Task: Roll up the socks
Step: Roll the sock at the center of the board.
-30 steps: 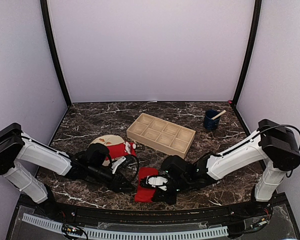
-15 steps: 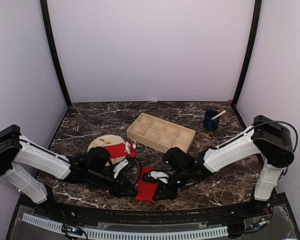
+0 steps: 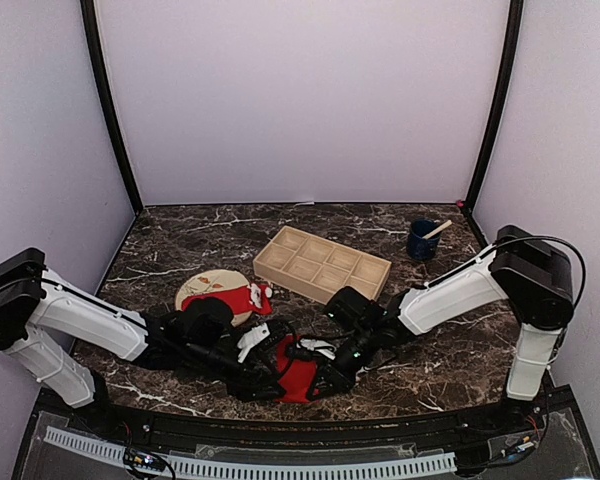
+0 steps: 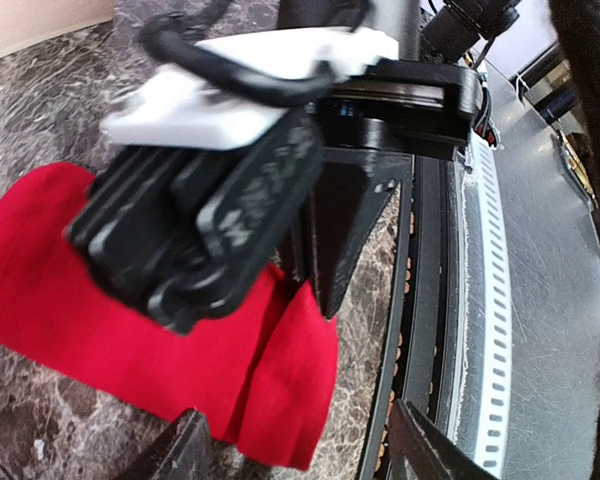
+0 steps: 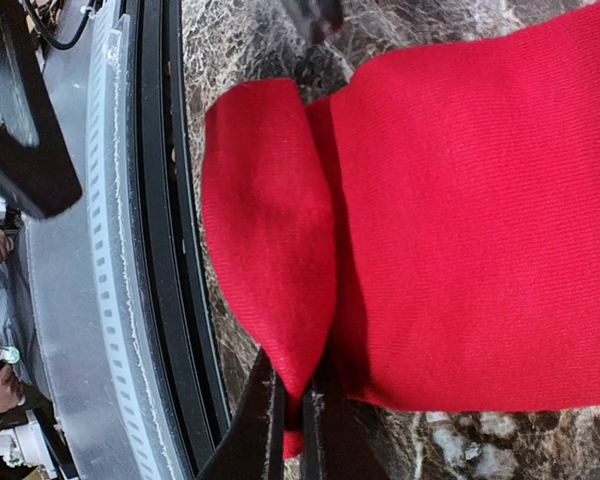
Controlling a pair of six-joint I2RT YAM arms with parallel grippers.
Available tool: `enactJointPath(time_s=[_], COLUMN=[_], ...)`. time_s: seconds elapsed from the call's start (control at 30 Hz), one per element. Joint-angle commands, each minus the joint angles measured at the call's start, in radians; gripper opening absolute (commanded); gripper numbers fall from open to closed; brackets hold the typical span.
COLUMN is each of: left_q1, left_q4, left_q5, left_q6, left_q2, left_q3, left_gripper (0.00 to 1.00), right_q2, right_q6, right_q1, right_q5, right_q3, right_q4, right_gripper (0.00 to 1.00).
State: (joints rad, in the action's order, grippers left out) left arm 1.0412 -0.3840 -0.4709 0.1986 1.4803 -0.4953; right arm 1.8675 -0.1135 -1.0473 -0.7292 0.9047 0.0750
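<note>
At the near edge of the dark marble table (image 3: 170, 250), the red sock (image 5: 460, 220) lies flat, with its end nearest the black front rail (image 5: 160, 200) folded up into a soft flap. The right gripper (image 5: 295, 400) has its two thin fingers pressed tight together on the lower edge of that flap, pinching the cloth. Just beside it, coming in from the other side, the left gripper (image 4: 305, 448) has its jaws spread wide, one finger on each side of the sock's folded end, and grips nothing. A little farther back and to the left, the second sock (image 3: 242, 298), red with white markings, lies bunched on the near right part of a round beige plate (image 3: 202, 287). Behind it, a pale wooden tray (image 3: 322, 265) with open compartments lies at an angle. Farthest back on the right stands a dark blue cup (image 3: 420, 242) with a wooden stick leaning in it.
</note>
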Motion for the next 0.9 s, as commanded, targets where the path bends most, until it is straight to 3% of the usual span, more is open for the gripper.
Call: enactJointPath(time_s=[0.0, 0.43, 0.87], left_q1=[0.028, 0.105, 0.147], left_q4=[0.057, 0.158, 0.192], left_q5=[0.028, 0.141, 0.2], left_q6=[-0.061, -0.149, -0.174], left_q2=[0.018, 0.109, 0.142], left_q3=[-0.041, -0.127, -0.143], left_gripper=[0.63, 0.58, 0.36], right_q2=[0.021, 0.04, 0.057], right_q6=[0.012, 0.037, 0.052], right_q1=[0.019, 0.032, 0.041], right_q5=[-0.051, -0.082, -0.093], right_q3=[0.03, 0.054, 0.07], right_q4=[0.046, 0.096, 0.12], right_gripper=[0.0, 0.0, 0.0])
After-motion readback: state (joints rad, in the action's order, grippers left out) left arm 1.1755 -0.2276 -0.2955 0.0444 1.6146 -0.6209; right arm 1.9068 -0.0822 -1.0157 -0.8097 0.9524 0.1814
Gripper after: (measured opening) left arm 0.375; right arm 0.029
